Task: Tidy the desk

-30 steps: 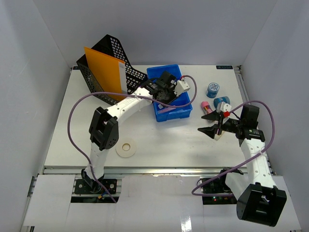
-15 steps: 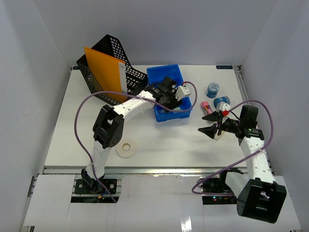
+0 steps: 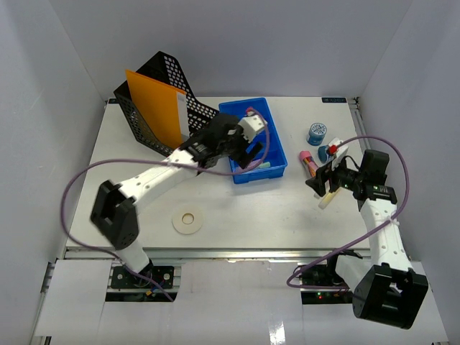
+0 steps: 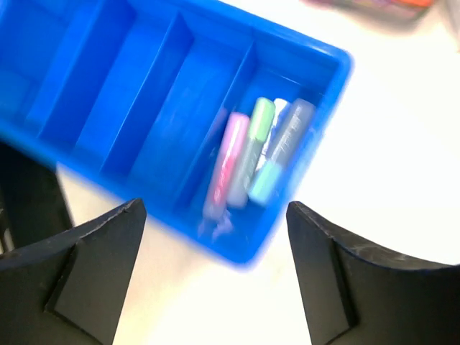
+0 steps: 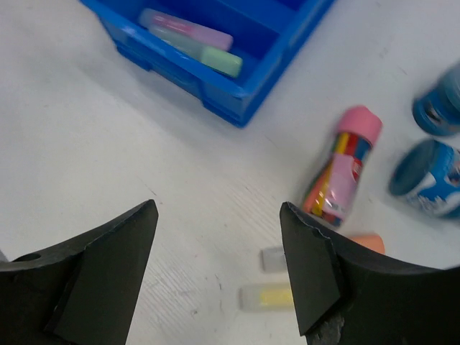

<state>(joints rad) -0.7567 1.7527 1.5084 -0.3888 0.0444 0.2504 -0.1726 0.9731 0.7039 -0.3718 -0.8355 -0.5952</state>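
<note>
The desk (image 3: 244, 208) is a white tabletop. On it stands a blue compartment tray (image 3: 251, 140); its end compartment holds pink, green and grey highlighters (image 4: 251, 154). My left gripper (image 4: 215, 273) hovers above the tray's near corner, open, with nothing between its fingers. My right gripper (image 5: 219, 266) is open over bare desk to the right of the tray. A yellow highlighter (image 5: 269, 296) lies just inside its right finger, partly hidden by it. A pink-capped tube (image 5: 341, 169) lies beyond that.
A black mesh file holder (image 3: 154, 79) with an orange folder (image 3: 154, 108) stands at the back left. A white tape ring (image 3: 190, 220) lies near the front. Two blue round containers (image 3: 317, 133) (image 3: 330, 152) sit at the right, near the pink-capped tube (image 3: 307, 162).
My left gripper has opened wide and pulled up from the tray, its arm stretching out lower to the left. My right gripper has turned towards the yellow highlighter and opened a little more.
</note>
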